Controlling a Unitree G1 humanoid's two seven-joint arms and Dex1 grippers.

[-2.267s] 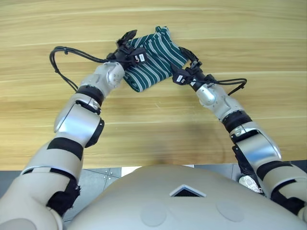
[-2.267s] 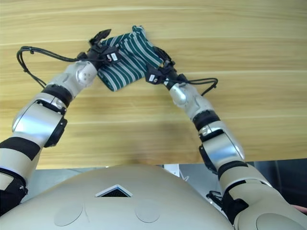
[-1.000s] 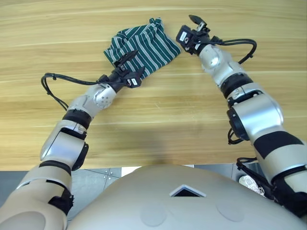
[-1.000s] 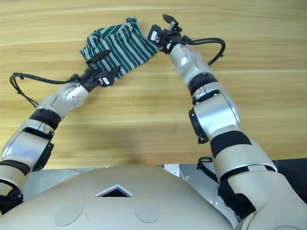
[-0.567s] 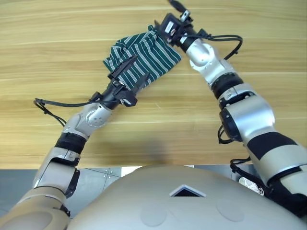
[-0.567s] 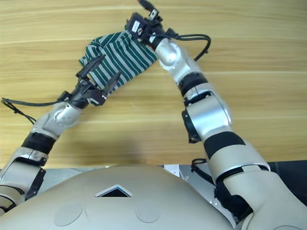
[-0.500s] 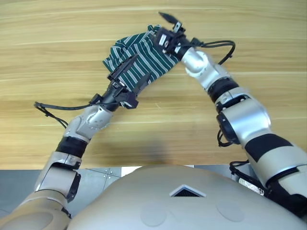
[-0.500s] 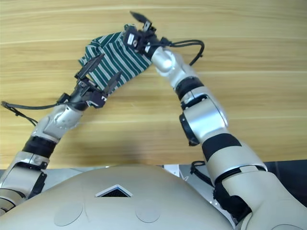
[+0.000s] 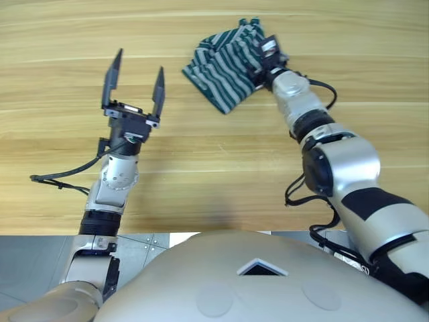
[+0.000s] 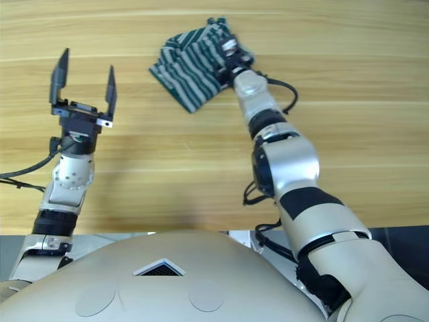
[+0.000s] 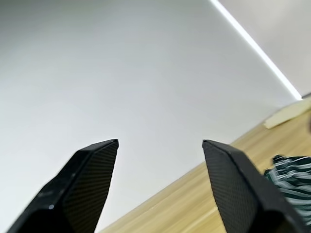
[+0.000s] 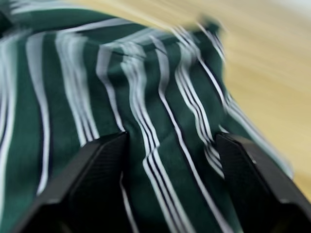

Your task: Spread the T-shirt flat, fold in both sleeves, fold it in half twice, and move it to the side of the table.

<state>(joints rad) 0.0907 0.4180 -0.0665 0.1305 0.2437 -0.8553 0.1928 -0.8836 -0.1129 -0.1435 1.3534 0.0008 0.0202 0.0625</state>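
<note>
Since a moment ago the tabletop (image 9: 201, 168) is unchanged, but the T-shirt (image 9: 218, 67) has slid right and our left arm has pulled off it and risen. The folded, green-striped T-shirt lies far, right of centre. Our left gripper (image 9: 141, 60) points up at the left, fingers wide apart and empty. Our right gripper (image 12: 171, 137) presses on the shirt's right edge, fingers spread.
</note>
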